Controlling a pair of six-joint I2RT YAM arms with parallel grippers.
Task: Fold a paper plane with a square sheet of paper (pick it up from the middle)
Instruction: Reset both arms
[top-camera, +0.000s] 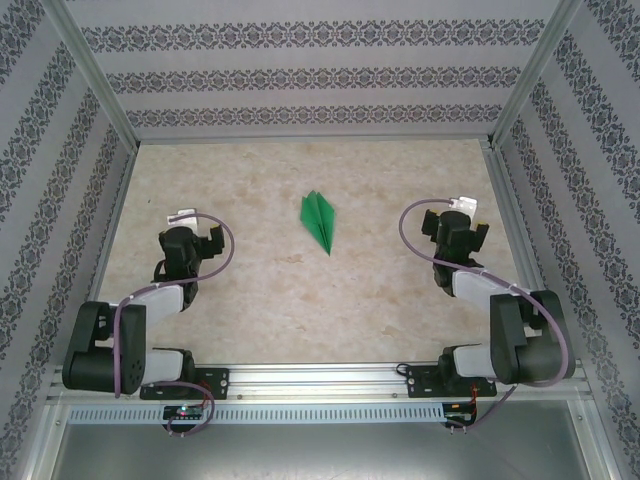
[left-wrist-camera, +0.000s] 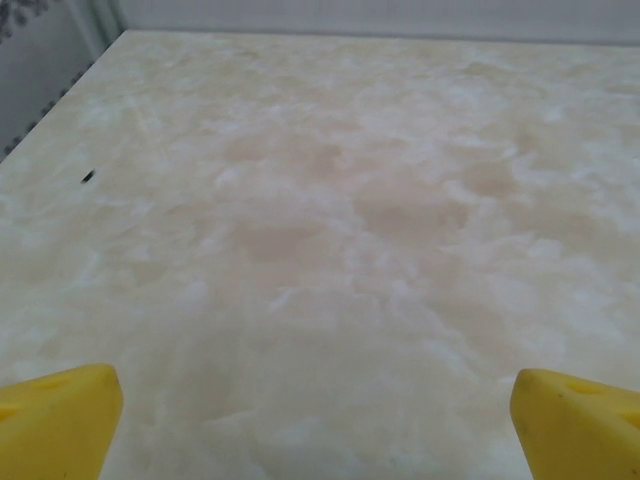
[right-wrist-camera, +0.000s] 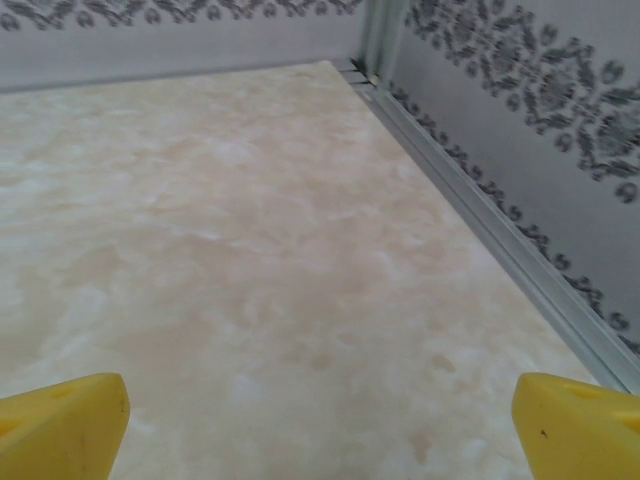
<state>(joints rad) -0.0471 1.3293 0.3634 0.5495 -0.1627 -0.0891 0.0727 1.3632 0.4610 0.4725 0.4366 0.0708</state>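
A slim bright green paper plane (top-camera: 319, 221) lies flat on the marbled table (top-camera: 300, 310), midway between the two arms, with its point toward the near edge. The square sheet of paper is not in view as a flat square. My left gripper (top-camera: 188, 222) rests well to the left of the plane. In the left wrist view the left gripper (left-wrist-camera: 320, 425) is open, yellow fingertips (left-wrist-camera: 60, 420) wide apart over bare table. My right gripper (top-camera: 458, 213) sits well to the right of the plane. In its own view the right gripper (right-wrist-camera: 320, 425) is open and holds nothing.
Patterned walls with aluminium posts enclose the table on three sides. The right wall's metal rail (right-wrist-camera: 500, 235) runs close beside my right gripper. A tiny dark speck (left-wrist-camera: 88, 177) lies on the table to the left of my left gripper.
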